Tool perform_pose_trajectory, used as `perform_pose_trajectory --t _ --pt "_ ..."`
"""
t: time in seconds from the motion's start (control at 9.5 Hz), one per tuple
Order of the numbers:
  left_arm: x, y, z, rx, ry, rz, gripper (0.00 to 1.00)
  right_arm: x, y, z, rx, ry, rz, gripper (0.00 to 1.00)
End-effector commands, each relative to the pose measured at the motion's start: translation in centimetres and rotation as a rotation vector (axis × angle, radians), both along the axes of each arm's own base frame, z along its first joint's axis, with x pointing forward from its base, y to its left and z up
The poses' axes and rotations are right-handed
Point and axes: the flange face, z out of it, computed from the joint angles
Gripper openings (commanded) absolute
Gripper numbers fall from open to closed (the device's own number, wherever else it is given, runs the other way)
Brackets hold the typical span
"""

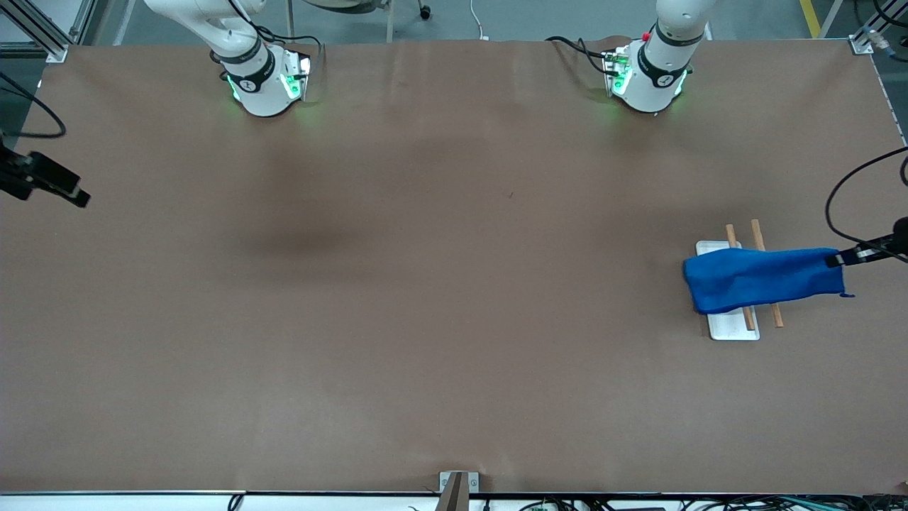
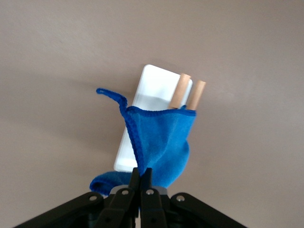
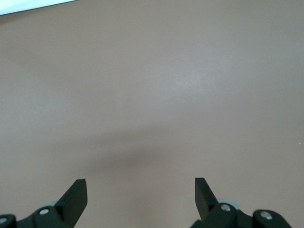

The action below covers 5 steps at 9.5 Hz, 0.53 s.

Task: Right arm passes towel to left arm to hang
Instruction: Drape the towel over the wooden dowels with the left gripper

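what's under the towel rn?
Towel drapes over two wooden rods above a white base; their middles are covered. Left pincer grips one end.

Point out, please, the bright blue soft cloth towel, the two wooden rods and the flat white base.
bright blue soft cloth towel [image 1: 762, 278], front view, middle of the cloth.
wooden rods [image 2: 179, 90], left wrist view, bare upper end.
flat white base [image 1: 731, 328], front view, uncovered near corner.

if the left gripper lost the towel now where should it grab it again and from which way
Judging from its pose, the best hold is the towel's free end toward the left arm's end of the table, where the left gripper is pinching it now. That end sticks out past the wooden rods on the white base, with only bare table under it, so come in from above with the fingers straddling the edge.
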Motion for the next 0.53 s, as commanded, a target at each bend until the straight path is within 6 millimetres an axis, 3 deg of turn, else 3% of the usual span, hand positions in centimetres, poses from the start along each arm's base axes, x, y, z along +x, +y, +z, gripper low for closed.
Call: perform_pose_trajectory --t 0.0,0.11,0.21,0.42 --pt "0.6 1.4 -1.4 0.037 0.003 -0.067 0.00 -0.1 -1.5 -0.1 -0.019 0.005 0.002 1.00" --pt "0.7 1.9 -2.6 0.026 0.007 -0.087 0.00 -0.2 -1.9 -0.3 -0.017 0.008 -0.007 1.00" --pt "0.0 4.2 -3.8 0.018 0.008 -0.053 0.00 -0.1 -2.6 -0.4 -0.017 0.008 -0.021 1.00" --pt "0.1 4.6 -6.2 -0.013 0.034 -0.050 0.05 -0.2 -2.3 -0.3 -0.016 0.011 -0.015 1.00"
